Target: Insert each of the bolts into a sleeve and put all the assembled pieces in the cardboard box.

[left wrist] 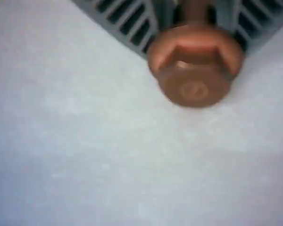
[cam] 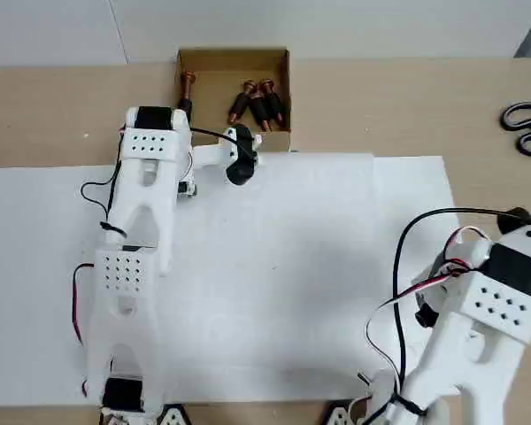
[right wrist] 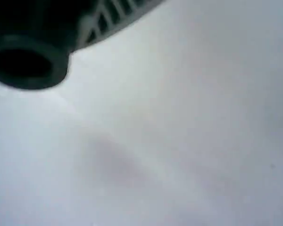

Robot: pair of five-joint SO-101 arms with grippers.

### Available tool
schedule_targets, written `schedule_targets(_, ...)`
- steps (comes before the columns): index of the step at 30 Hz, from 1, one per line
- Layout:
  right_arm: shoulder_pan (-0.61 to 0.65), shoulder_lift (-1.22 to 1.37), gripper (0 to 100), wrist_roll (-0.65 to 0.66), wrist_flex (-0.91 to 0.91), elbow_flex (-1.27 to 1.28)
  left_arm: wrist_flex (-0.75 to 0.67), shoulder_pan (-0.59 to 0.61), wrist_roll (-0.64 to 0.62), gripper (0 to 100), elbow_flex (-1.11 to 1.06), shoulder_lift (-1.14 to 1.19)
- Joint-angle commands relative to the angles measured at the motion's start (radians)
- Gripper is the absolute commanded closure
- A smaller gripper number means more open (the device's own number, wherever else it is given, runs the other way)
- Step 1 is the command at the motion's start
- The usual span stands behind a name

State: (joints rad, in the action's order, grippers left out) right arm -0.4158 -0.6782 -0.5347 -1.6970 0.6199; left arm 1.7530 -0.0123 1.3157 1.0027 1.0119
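A copper bolt (left wrist: 193, 70) shows head-on in the left wrist view, clamped between the ribbed grey fingers (left wrist: 127, 26) of my left gripper (left wrist: 194, 28). From above, the left gripper (cam: 187, 106) is over the white mat in front of the cardboard box (cam: 234, 58), and the bolt (cam: 188, 82) is outside the box. Three assembled pieces (cam: 257, 102) lie inside the box on the right, and one more at the left. My right gripper (cam: 425, 312) hangs low over the mat at the right, shut on a black sleeve (right wrist: 26, 63) whose open end faces the camera.
A white foam mat (cam: 292, 266) covers most of the wooden table. Scissors (cam: 527, 126) lie at the far right edge. Cables loop off both arms.
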Motion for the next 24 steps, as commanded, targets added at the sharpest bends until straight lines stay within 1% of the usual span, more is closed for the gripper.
schedule_targets(1, -0.002, -0.021, 99.5, -0.008, -0.013, -0.009, -0.002, -0.014, 0.064, 100, 0.073, -0.009)
schedule_targets(4, -0.002, -0.022, 99.5, -0.008, -0.013, -0.009, -0.002, -0.015, 0.029, 100, 0.105, -0.009)
schedule_targets(8, -0.002, -0.022, 99.5, -0.008, -0.013, -0.011, 0.0, -0.018, -0.055, 100, 0.17, -0.012)
schedule_targets(12, -0.002, -0.022, 99.5, -0.006, -0.013, -0.011, 0.002, -0.018, -0.127, 100, 0.159, -0.087)
schedule_targets(15, -0.002, -0.022, 99.5, -0.005, -0.013, -0.011, 0.002, -0.018, -0.146, 100, 0.061, -0.181)
schedule_targets(19, 0.004, -0.024, 99.5, -0.003, -0.015, -0.057, 0.002, -0.018, -0.158, 100, -0.136, -0.371)
schedule_targets(21, 0.047, -0.048, 99.5, -0.002, -0.016, -0.089, 0.002, -0.02, -0.218, 100, -0.232, -0.497)
schedule_targets(24, 0.168, -0.145, 99.5, -0.002, -0.016, -0.117, 0.0, -0.049, -0.344, 100, -0.361, -0.664)
